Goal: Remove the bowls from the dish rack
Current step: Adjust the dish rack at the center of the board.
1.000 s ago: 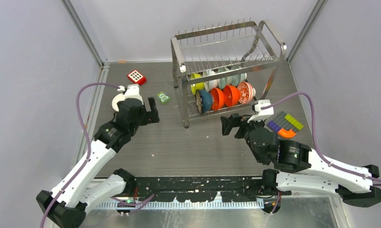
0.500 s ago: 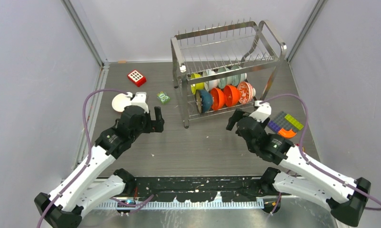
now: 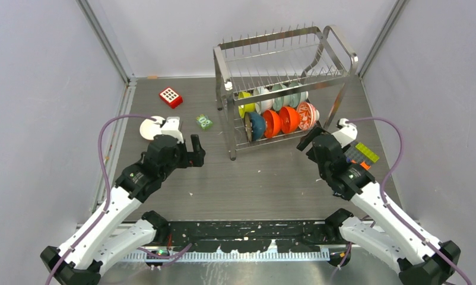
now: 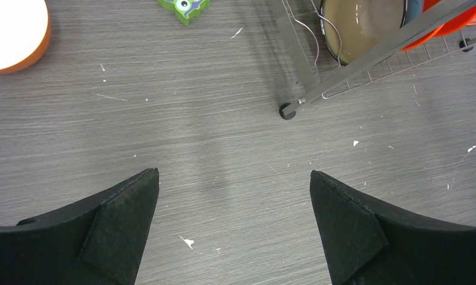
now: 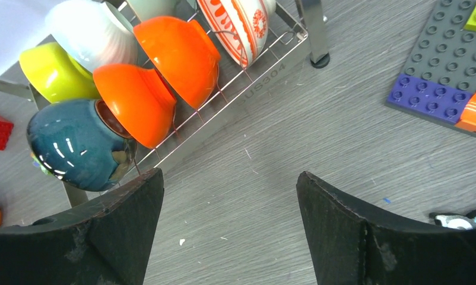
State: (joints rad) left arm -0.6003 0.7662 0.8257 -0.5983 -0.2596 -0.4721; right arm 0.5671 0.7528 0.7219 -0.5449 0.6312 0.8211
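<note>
A: Near first: left gripper (image 4: pixel 234 178) has jaws spread, nothing held, hanging over bare table (image 4: pixel 224 136). Same for right gripper (image 5: pixel 229 175): spread, empty.
B: We agree. Why's the right one there?
A: We judge it's lining up on the rack (image 5: pixel 247 89), just off its front-right corner.
B: And the bowls (image 5: pixel 137 101)?
A: All on the lower tier, standing on edge between wires, which we guess keeps them from rolling. They lie ahead-left of the right fingers (image 5: pixel 105 225), none between them, no contact. The patterned bowl (image 5: pixel 235 24) at the right end looks closest; the blue bowl (image 5: pixel 75 142) sits at the left end.
B: Left side?
A: The rack foot (image 4: pixel 287 111) is ahead-right, well apart. One loose bowl (image 4: pixel 10 32) lies on the table far-left, already out.
</note>
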